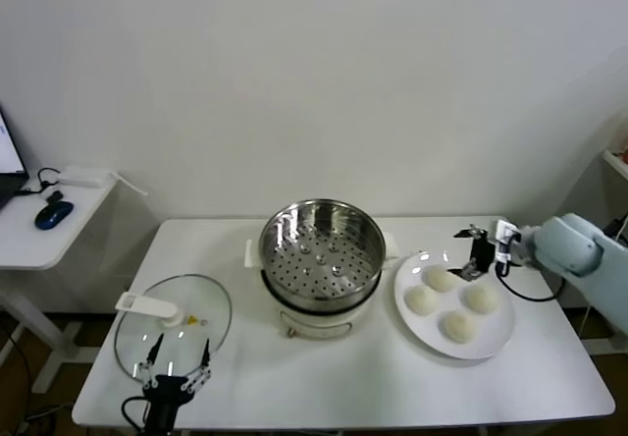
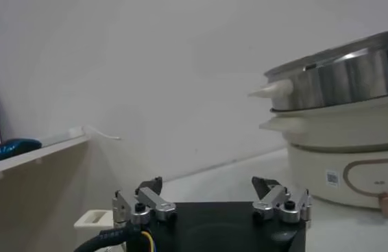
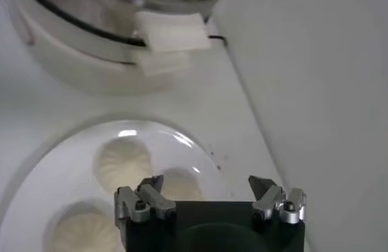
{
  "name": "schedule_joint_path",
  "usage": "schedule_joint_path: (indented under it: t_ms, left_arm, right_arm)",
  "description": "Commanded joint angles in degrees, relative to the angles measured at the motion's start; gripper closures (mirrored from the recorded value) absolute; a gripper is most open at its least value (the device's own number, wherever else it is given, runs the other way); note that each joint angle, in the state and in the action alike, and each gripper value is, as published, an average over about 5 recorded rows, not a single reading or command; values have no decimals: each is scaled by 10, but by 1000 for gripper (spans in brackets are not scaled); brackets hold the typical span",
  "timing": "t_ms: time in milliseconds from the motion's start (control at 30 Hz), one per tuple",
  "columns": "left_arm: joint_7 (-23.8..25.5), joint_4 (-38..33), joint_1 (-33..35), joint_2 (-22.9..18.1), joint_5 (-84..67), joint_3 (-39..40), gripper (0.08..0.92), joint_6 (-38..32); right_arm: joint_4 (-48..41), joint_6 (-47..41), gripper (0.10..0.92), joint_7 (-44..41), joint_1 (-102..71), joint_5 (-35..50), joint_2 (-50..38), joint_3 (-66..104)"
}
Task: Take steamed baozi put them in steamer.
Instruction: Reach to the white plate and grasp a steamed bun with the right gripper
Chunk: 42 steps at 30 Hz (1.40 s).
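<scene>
Four off-white baozi sit on a flat white plate (image 1: 500, 333) at the right of the table: one far left (image 1: 440, 279), one near left (image 1: 421, 301), one far right (image 1: 480, 299), one at the front (image 1: 459, 327). The steel steamer (image 1: 321, 245) with its perforated tray stands empty on a white base at the table's middle. My right gripper (image 1: 474, 251) is open, hovering over the plate's far edge; in the right wrist view (image 3: 206, 183) three baozi (image 3: 122, 161) lie below it. My left gripper (image 1: 177, 364) is open and empty at the table's front left, beside the lid.
A round glass lid (image 1: 173, 323) with a white handle lies flat at the front left. The steamer's white base (image 2: 358, 171) shows in the left wrist view. A side desk (image 1: 39, 230) with a blue mouse stands left of the table.
</scene>
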Motion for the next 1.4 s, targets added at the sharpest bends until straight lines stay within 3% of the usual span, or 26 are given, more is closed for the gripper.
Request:
schedule_joint_path:
  t_ms: [33,333,700,1400]
  left_arm:
    - [1,2,1,1,1,0,177,-4]
    - [2,10,0,2,1,-4,177,-7]
    - [2,29,-9,4,0,-15,177,-8]
    - [3,50,-18,6,4,-17,177,-9]
  right_arm:
    - [-81,61,203,-117,316,-8,58,-395]
    - [-164,77,203,-119,292,-18,141,-418]
    - [-246,65,203,-108,149,-16,192,-303]
    - [-343,74,203,-95,26,-34,227,-172]
